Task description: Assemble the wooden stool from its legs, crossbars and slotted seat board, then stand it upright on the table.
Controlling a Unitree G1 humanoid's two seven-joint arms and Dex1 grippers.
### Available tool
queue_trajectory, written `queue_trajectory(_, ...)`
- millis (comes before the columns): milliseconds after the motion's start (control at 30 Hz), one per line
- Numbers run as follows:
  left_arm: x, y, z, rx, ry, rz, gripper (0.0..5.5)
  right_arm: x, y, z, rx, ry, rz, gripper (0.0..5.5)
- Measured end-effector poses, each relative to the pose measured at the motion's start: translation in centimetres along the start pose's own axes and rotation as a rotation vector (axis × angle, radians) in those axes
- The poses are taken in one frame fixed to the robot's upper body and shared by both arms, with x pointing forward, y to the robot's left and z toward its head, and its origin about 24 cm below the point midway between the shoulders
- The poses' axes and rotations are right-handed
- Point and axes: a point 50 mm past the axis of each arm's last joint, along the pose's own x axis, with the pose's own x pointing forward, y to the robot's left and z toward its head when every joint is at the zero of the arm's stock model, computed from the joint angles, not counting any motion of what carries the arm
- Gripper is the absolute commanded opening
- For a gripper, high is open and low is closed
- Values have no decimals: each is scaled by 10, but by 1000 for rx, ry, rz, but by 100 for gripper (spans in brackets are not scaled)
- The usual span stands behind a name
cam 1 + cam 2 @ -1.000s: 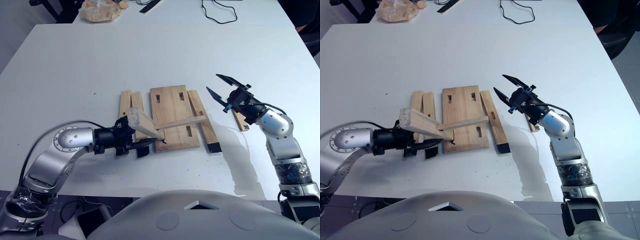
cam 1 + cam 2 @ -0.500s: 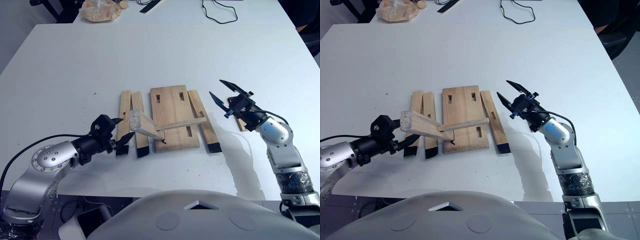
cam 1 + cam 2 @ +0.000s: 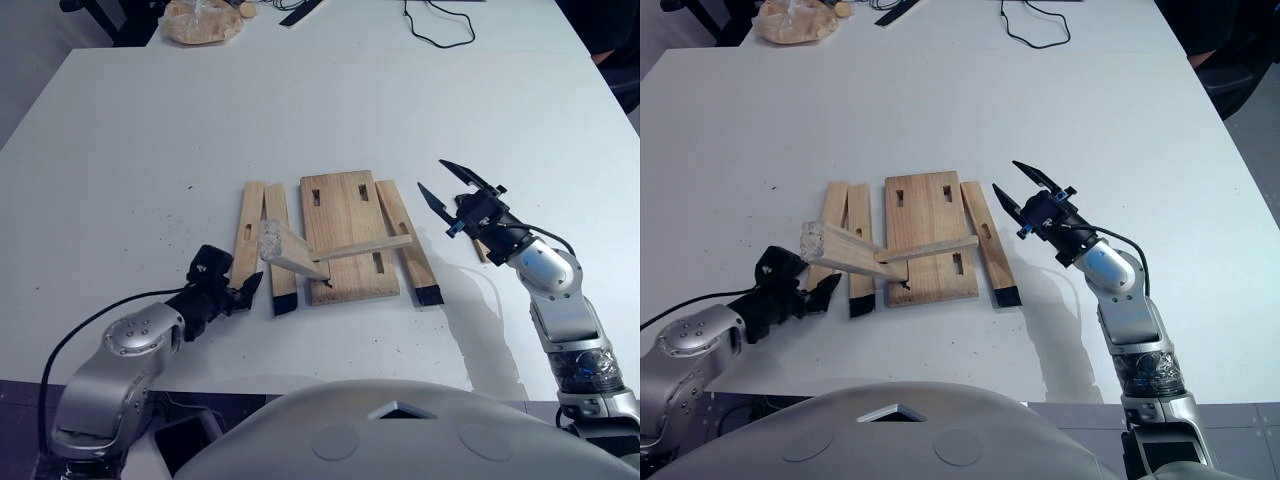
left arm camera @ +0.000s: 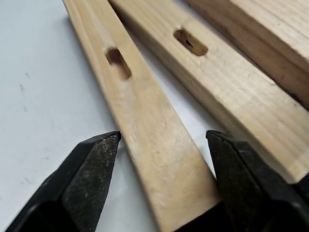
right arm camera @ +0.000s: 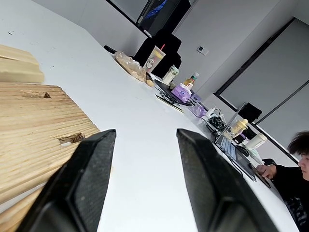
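Note:
The slotted seat board (image 3: 345, 235) lies flat mid-table. Two legs (image 3: 248, 225) (image 3: 277, 235) lie to its left and one leg (image 3: 405, 240) to its right, all with black tips toward me. A fourth leg (image 3: 285, 248), joined to a crossbar (image 3: 365, 246), stands up from the board's near-left slot. Another short wooden piece (image 3: 484, 250) lies under my right forearm. My left gripper (image 3: 228, 290) is open at the near ends of the left legs; in the left wrist view its fingers (image 4: 91, 174) straddle one leg's end (image 4: 149, 140). My right gripper (image 3: 432, 175) hangs open above the table, right of the board.
A plastic bag (image 3: 203, 20) and a black cable (image 3: 440, 30) lie on the far table. The right wrist view looks over the board (image 5: 34, 111) toward cups and bottles (image 5: 178, 89). The table's near edge (image 3: 300, 375) is close behind my left gripper.
My left gripper has drawn back from the joined leg and crossbar, leftward. My right gripper has shifted slightly right. The wooden parts have barely moved.

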Motion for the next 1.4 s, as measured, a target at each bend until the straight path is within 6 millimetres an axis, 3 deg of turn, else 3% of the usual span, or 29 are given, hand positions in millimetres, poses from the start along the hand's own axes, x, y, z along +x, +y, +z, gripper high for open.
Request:
queue_trajectory(200, 3, 14, -3, -63, -4, 28, 328, 0, 1, 1, -4, 0, 3, 230)
queue_trajectory(500, 9, 36, -4, -93, -63, 74, 200, 2, 4, 2, 2, 3, 4, 230)
queue_trajectory(733, 14, 46, 4, -83, -91, 87, 199, 1, -7, -2, 78, 30, -61, 230)
queue_trajectory(833, 14, 54, 30, -60, -192, 98, 199, 3, -30, -2, 139, 28, -154, 230)
queue_trajectory(1000, -3, 39, 122, 126, -601, -84, 199, 15, -73, 15, 356, -69, -230, 230)
queue_trajectory(1067, -10, 32, 144, 190, -693, -155, 199, 20, -81, 28, 424, -121, -178, 230)
queue_trajectory(1167, -21, 22, 167, 230, -802, -284, 199, 27, -88, 58, 550, -250, -39, 230)
queue_trajectory(1233, -32, 11, 183, 262, -872, -411, 199, 29, -86, 84, 638, -340, 145, 230)
queue_trajectory(1400, -53, -10, 196, 277, -922, -705, 199, 26, -86, 114, 707, -391, 405, 249)
